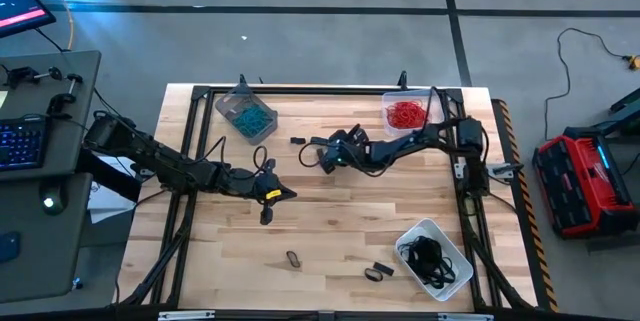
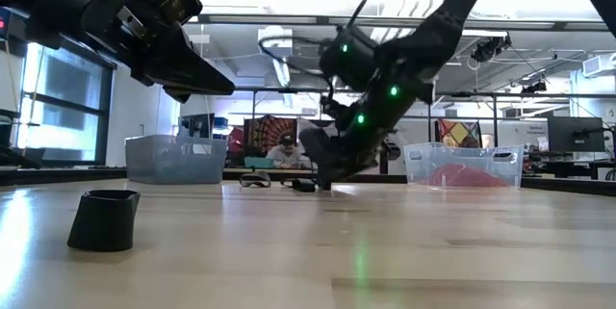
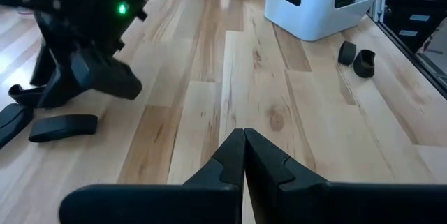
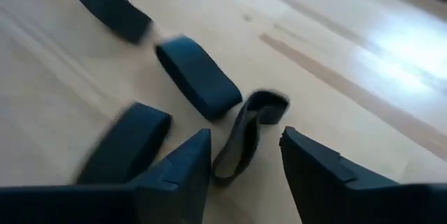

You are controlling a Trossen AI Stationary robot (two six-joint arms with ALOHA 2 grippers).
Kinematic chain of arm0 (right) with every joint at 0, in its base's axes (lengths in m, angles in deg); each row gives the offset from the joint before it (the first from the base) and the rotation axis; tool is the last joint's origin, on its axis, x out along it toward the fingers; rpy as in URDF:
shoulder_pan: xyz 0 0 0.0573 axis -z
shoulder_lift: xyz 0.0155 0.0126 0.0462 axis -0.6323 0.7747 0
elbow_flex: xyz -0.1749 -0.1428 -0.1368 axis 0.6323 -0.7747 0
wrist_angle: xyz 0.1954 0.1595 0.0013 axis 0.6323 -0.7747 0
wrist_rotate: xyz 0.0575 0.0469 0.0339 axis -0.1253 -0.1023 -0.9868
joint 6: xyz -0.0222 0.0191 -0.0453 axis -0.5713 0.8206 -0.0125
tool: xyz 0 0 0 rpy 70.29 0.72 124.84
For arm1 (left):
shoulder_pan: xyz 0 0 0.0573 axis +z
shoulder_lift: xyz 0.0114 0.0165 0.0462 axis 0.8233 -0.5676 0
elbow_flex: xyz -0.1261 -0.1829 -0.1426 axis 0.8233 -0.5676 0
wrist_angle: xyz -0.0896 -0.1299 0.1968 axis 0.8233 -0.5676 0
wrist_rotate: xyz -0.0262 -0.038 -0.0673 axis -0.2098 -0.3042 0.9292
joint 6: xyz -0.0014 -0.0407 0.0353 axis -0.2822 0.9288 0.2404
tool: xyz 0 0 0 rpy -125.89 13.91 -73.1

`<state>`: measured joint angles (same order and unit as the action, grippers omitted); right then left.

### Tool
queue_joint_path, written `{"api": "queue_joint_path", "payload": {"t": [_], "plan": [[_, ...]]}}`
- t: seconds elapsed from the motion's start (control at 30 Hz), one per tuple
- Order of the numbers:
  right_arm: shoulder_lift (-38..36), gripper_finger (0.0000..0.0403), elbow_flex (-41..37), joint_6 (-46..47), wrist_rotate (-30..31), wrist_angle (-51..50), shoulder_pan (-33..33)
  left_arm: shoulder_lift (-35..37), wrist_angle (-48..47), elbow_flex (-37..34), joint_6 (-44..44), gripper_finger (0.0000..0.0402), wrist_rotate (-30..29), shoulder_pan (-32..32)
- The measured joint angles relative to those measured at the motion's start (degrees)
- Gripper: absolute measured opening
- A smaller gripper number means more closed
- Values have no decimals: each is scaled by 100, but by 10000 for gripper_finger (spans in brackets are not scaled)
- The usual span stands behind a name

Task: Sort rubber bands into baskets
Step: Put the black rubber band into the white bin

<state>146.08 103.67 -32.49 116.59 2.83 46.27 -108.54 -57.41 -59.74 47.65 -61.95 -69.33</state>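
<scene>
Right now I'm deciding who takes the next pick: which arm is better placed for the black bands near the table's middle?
The right. Its claw is open and already low over the black bands, one loop standing between its fingers. The left claw is shut and hangs apart from them.

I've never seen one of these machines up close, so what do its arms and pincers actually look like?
Two slim black jointed arms with black cables looped along them. The left gripper tapers to a dark wedge with a yellow mark behind it. The right gripper has two blocky black fingers, and small green lights glow on its wrist.
</scene>
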Motion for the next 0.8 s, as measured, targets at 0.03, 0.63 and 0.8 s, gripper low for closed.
{"api": "queue_joint_path", "payload": {"t": [0.03, 0.63, 0.8], "plan": [[70, 155, 0, -18, -18, 28, 34, 0, -1, 0, 0, 0, 0, -2], [-1283, 5, -4, -453, -363, -1662, -702, 0, -129, 0, -2, 0, -2, -17], [-2446, 3, -2, -106, -809, -2785, -1521, 0, -149, 2, -2, 0, -2, -17]]}}
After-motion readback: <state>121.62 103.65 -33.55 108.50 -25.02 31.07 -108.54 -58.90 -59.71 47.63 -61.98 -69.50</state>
